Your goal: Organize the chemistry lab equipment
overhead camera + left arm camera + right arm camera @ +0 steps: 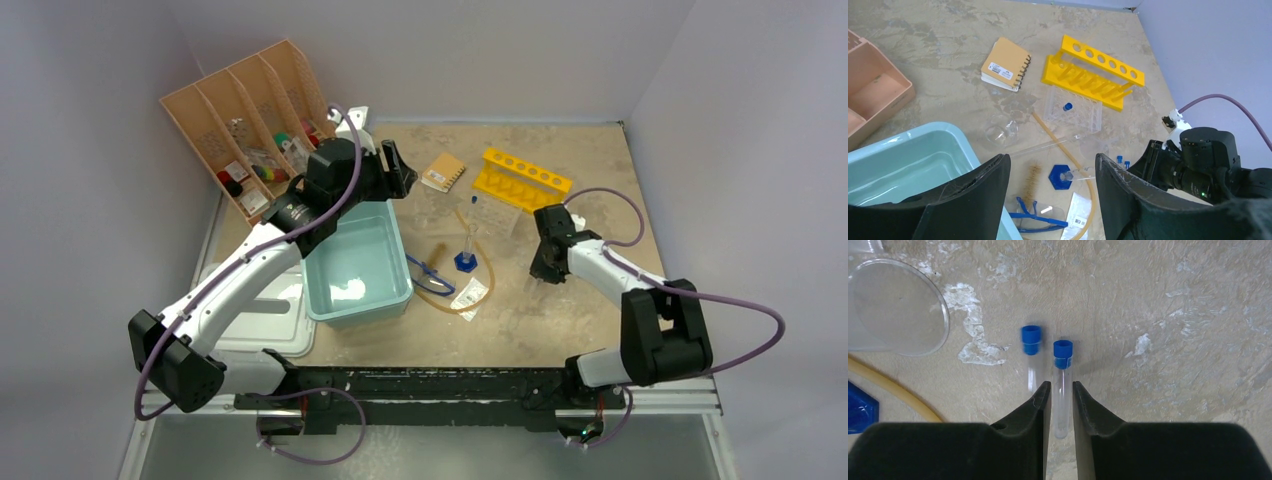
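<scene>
Two thin clear blue-capped test tubes lie side by side on the table. My right gripper (1062, 390) is down at the table, closing on the right-hand test tube (1063, 365); the other test tube (1031, 360) lies just left of its left finger. From above, the right gripper (545, 275) is right of the clear cylinder with a blue hexagonal base (466, 255). Blue-rimmed goggles (1040, 215), amber tubing (1058, 137) and a brush (1033, 177) lie around the cylinder. My left gripper (395, 165) hangs open and empty over the tub's far corner.
A pale teal tub (330, 300) stands left of centre, with the peach slotted organiser (250, 110) behind it. A yellow rack (522, 178), a clear rack (1073, 107), a spiral notebook (442, 171), a round flask (1000, 131) and a clear dish (895, 307) are nearby.
</scene>
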You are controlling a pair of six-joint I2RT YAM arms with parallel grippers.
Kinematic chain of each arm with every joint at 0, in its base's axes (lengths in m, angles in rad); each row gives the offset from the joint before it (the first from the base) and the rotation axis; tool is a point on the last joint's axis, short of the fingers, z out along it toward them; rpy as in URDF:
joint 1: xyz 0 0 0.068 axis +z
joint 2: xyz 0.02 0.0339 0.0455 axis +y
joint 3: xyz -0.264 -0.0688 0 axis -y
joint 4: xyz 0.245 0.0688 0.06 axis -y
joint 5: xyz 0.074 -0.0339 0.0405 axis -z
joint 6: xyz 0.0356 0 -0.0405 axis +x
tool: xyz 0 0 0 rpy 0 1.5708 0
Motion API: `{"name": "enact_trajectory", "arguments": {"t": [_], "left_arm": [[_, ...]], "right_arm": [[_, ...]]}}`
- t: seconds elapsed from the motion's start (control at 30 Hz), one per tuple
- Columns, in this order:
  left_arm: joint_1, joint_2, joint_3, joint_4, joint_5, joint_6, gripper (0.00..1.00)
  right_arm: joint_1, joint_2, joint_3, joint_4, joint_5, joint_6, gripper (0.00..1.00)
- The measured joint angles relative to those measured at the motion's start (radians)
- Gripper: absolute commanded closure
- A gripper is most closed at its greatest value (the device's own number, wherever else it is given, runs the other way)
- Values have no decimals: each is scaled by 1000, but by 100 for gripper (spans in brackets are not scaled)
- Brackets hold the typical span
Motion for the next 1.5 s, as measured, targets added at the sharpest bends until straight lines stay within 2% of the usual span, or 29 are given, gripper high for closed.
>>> {"name": "enact_trajectory", "arguments": {"t": [0.27, 0.47, 0.67, 0.83, 1.07, 1.23, 1.5], "left_arm": [[0, 3, 2, 0, 13, -1, 38], [0, 5, 3, 5, 33, -19, 38], [-21, 17, 9, 27, 53, -50, 38], [-74, 47, 32, 50, 62, -79, 38], [-158, 102, 66, 121, 89, -134, 37], [-203, 161, 97, 208, 129, -185, 37], [-217, 330, 113, 373, 275, -264, 43]], "right_arm": [[0, 48, -10, 39, -1, -5, 77], [-5, 58, -10, 67, -5, -5, 88], [-6, 47, -10, 72, -4, -5, 88], [-6, -61, 38, 35, -13, -10, 87], [-6, -261, 225, 31, -90, -16, 86], [-6, -334, 330, 39, -188, -8, 86], [-6, -394, 375, 122, -371, 42, 86]]}}
